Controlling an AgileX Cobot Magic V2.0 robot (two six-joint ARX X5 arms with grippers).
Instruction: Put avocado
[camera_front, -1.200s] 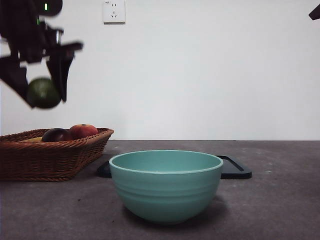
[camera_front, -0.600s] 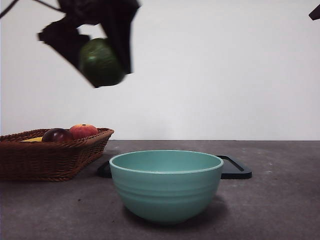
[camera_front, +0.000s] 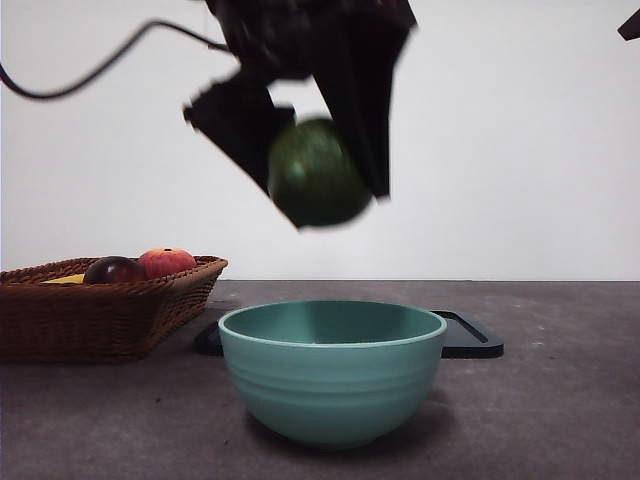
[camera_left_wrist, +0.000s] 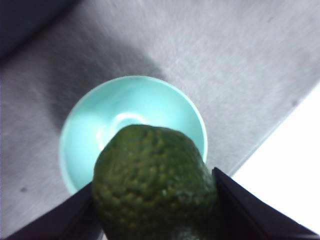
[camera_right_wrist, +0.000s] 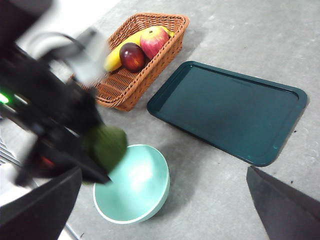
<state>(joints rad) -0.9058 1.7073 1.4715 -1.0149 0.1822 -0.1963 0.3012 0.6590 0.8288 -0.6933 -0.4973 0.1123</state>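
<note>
**Avocado held over the bowl, release pending**

Grey worktop (camera_front: 560, 400) under a plain white wall carries everything: a dark tray (camera_right_wrist: 230, 112) at the back, a wicker basket (camera_front: 90, 320) off to one side, and a teal bowl (camera_front: 332, 370) up front, with the tray's edge just behind it. Basket contents are a banana (camera_right_wrist: 117, 52), a red-orange fruit (camera_front: 167, 262) and a dark maroon fruit (camera_front: 113, 270).

Left gripper (camera_front: 320, 180) hangs above the bowl, its jaws clamped on the avocado (camera_front: 318, 175), which is in the air, well clear of the rim. From the left wrist view the fruit covers the bowl's near side, not its middle.

Judged from this, the step is lowering and release. Doing it well likely means centring the fruit over the bowl's hollow, descending until it sits low inside, then parting the jaws gently so it does not bounce out or tip the bowl.

Right gripper (camera_right_wrist: 165, 210) waits aside, jaws apart.
</note>
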